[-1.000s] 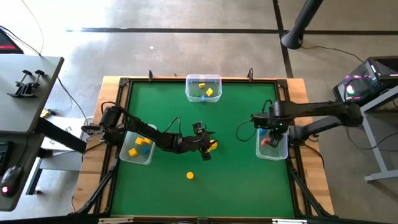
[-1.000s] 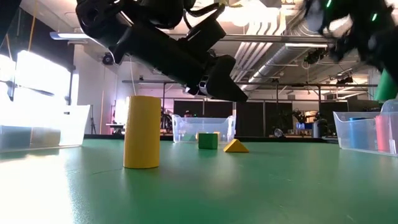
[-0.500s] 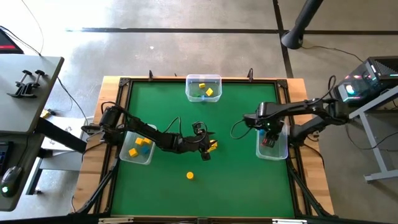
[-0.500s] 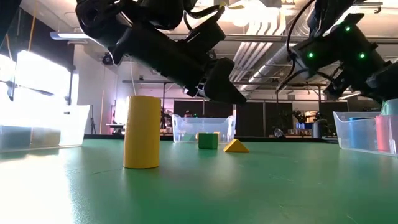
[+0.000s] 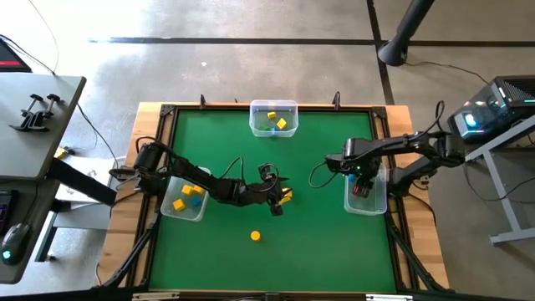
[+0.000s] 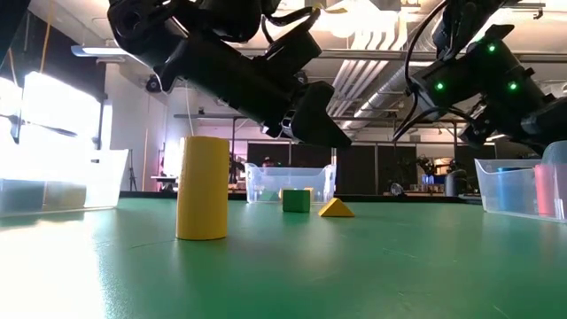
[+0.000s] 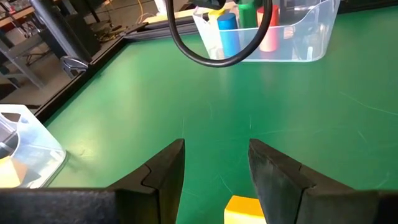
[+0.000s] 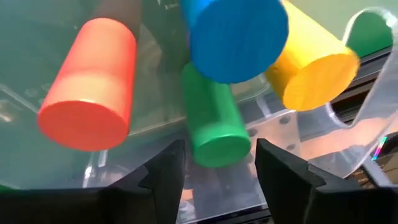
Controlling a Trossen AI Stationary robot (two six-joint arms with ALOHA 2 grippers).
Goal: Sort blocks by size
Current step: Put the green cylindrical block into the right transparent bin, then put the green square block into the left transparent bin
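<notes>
My left gripper (image 5: 282,199) (image 7: 214,168) hangs open over the middle of the table. A yellow wedge block (image 5: 287,196) (image 7: 245,208) lies on the green mat just below and between its fingers, untouched. In the low view the gripper (image 6: 314,115) is clear above the wedge (image 6: 336,208), and a green cube (image 6: 296,200) sits beside the wedge. A yellow cylinder (image 5: 256,237) (image 6: 202,188) stands upright nearer the front edge. My right gripper (image 5: 358,174) (image 8: 217,162) is open and empty over the right bin (image 5: 368,202), above its red (image 8: 90,93), blue (image 8: 236,34), green (image 8: 214,124) and yellow (image 8: 311,62) cylinders.
A clear bin (image 5: 273,117) at the far edge holds yellow and blue blocks. A clear bin (image 5: 185,198) at the left holds yellow and blue blocks. A black cable (image 7: 217,37) loops in front of the right bin. The raised table frame (image 5: 167,113) rings the mat.
My right arm has lowered its gripper over the right bin. My left arm and the blocks have kept still.
</notes>
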